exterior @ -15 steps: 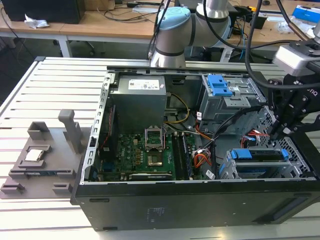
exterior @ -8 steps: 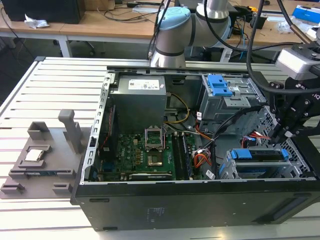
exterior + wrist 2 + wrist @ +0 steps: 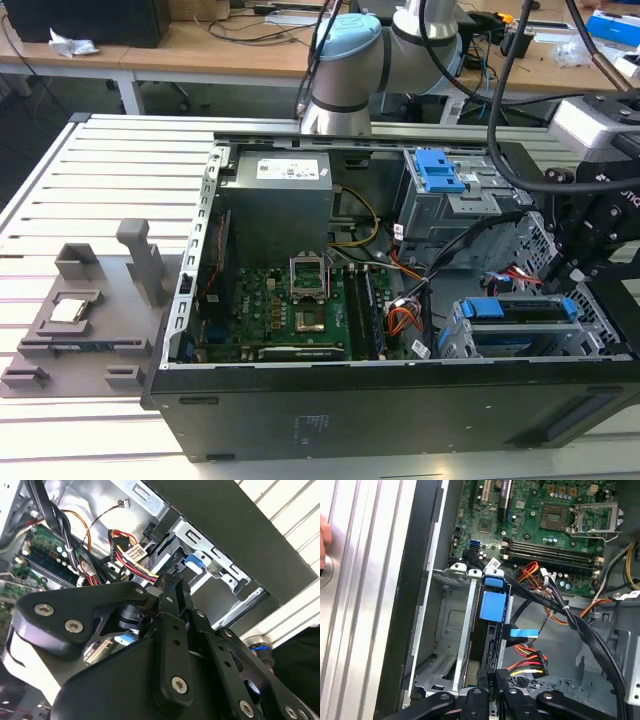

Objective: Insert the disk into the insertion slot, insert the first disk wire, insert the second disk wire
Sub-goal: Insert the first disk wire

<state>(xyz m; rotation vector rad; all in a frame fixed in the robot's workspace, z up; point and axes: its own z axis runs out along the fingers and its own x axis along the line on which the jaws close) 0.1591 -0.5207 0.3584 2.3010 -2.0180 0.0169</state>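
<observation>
Disk (image 3: 520, 309) looks fully seated in the insertion slot (image 3: 470, 338), down at about 4 o'clock in the case (image 3: 350, 410) in the exterior view, so step one's done. Your gripper (image 3: 488, 676) hangs right over its end, fingers (image 3: 172, 595) pressed together (can't tell if they're pinching anything). The red-and-yellow wire bundle (image 3: 527, 666) beside it looks loose, so I'd guess both wires are left to do.

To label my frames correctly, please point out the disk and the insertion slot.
the disk (image 3: 505, 308): exterior view, on its blue carrier edge.
the insertion slot (image 3: 452, 340): exterior view, on its grey metal side wall.
</observation>
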